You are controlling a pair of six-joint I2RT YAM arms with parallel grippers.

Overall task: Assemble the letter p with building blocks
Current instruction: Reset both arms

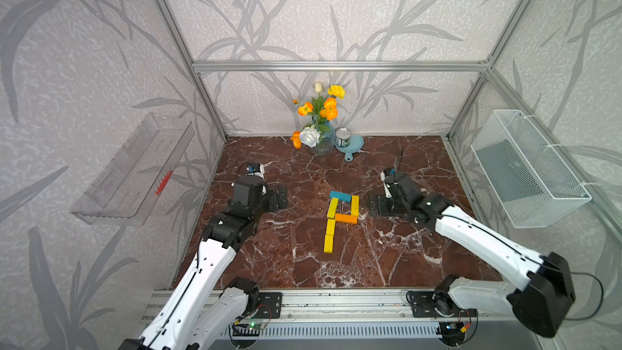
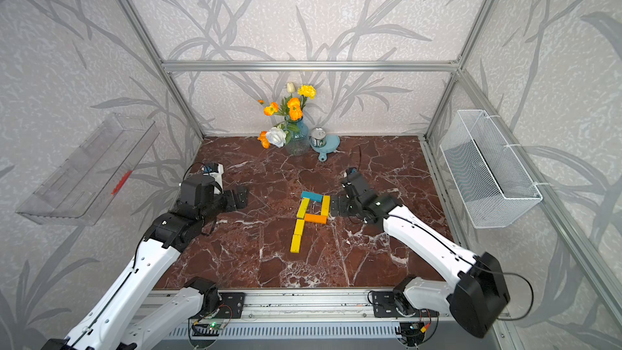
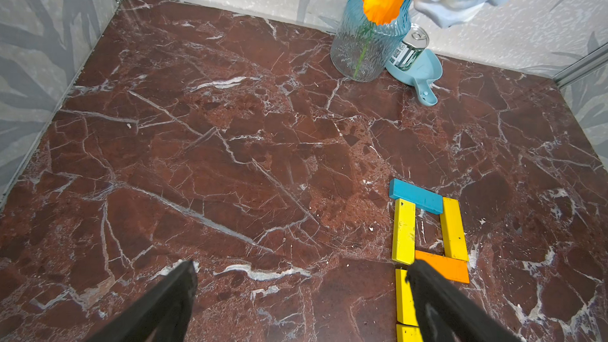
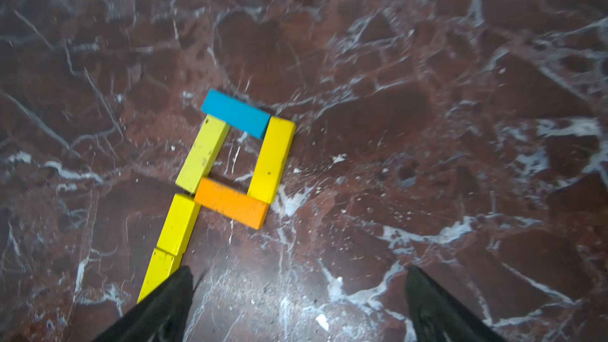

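Six building blocks (image 1: 330,227) lay flat on the marble table (image 1: 286,257) — four yellow, one blue, one orange — and together they formed one letter p (image 2: 311,212). Three yellow pieces ran end to end as the stem. The blue block (image 4: 235,113) closed the top of the loop, the fourth yellow piece made its outer side, and the orange block (image 4: 230,202) made its bottom.

The figure sat between the two grippers, well apart from the left gripper (image 1: 281,196) and just beside the right gripper (image 1: 372,205), whose tips faced the loop's yellow side. Those tips did not touch that piece. Both grippers were spread wide and held nothing. In the right wrist view bare marble showed between the two black fingers (image 4: 164,304), and the letter lay ahead of them, off to one side. In the left wrist view one finger hid part of the stem.

Beyond both grippers, against the back wall, stood one glass vase (image 1: 322,139) of flowers and one can (image 1: 342,137) — the can on one blue dish (image 1: 357,143).
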